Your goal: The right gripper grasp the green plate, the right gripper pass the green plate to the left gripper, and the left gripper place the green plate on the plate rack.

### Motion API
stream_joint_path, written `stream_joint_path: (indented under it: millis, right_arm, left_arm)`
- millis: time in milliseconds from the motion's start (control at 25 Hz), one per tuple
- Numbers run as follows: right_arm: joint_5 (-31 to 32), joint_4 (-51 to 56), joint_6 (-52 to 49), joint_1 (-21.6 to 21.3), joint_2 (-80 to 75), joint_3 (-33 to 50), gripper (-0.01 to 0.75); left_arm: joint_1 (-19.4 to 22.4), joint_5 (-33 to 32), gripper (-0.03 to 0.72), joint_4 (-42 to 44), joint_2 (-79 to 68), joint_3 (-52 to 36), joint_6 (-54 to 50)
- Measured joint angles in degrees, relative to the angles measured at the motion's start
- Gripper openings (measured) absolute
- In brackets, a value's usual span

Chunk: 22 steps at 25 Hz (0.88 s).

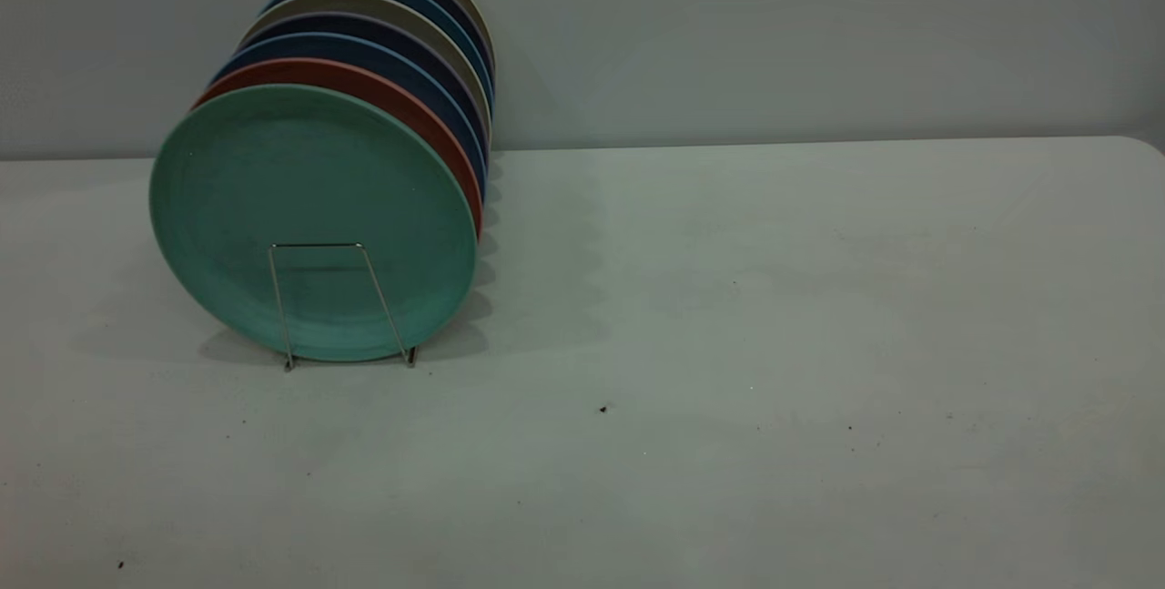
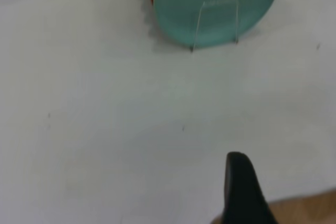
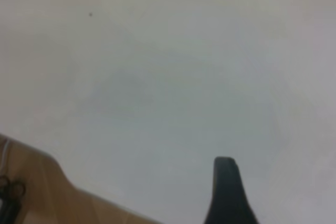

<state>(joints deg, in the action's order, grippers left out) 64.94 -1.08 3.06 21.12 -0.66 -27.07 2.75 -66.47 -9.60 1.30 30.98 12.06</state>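
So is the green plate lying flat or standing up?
Standing up. The green plate sits on edge at the front of the plate rack, behind its wire loop, leaning back against the red plate.

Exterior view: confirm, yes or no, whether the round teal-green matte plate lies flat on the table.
No, the round teal-green matte plate stands on edge at the front of the thin silver wire plate rack.

a teal-green plate (image 1: 414, 116) stands upright at the left of the pale counter (image 1: 774, 343). behind it in a row stand dark blue plates (image 1: 400, 70) and beige plates (image 1: 400, 20), overlapping toward the grey wall (image 1: 819, 34).
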Motion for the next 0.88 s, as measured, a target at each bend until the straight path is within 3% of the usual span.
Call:
stream_joint_path:
  millis: [200,880]
  right_arm:
    - [0.1,0.0,0.0,0.0,1.6,0.0,0.519]
    - [0.1,1.1,-0.1,0.0,1.6,0.0,0.519]
  left_arm:
    - [-3.1,1.0,0.460,1.6,0.0,-2.6,-0.5]
    - [-3.1,1.1,0.460,1.7,0.0,-3.0,-1.3]
